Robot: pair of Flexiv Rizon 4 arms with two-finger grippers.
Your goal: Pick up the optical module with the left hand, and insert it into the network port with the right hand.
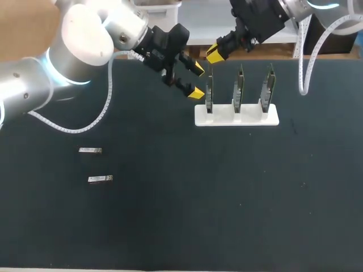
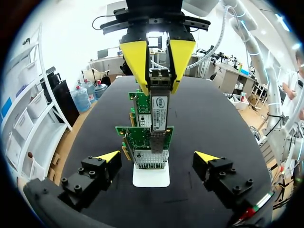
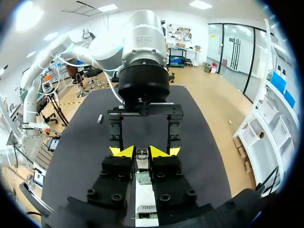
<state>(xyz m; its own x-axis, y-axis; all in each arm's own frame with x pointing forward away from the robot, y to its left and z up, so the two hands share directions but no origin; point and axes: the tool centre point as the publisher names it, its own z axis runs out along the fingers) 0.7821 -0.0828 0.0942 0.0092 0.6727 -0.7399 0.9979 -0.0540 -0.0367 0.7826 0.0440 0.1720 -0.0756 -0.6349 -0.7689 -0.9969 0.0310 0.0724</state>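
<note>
The left gripper (image 2: 157,156) is seen closest, its fingers spread wide with nothing between them, just short of the white stand (image 2: 151,178). Ahead of it, the optical module (image 2: 159,111) is clamped upright between the yellow tips of the right gripper (image 2: 159,71), directly above the nearest network card (image 2: 142,135). Its lower end is met by the card's port (image 2: 159,142); how deeply it is seated cannot be told. A spare module (image 1: 90,150) and a second spare (image 1: 100,179) are laid far off on the table (image 1: 227,198).
</note>
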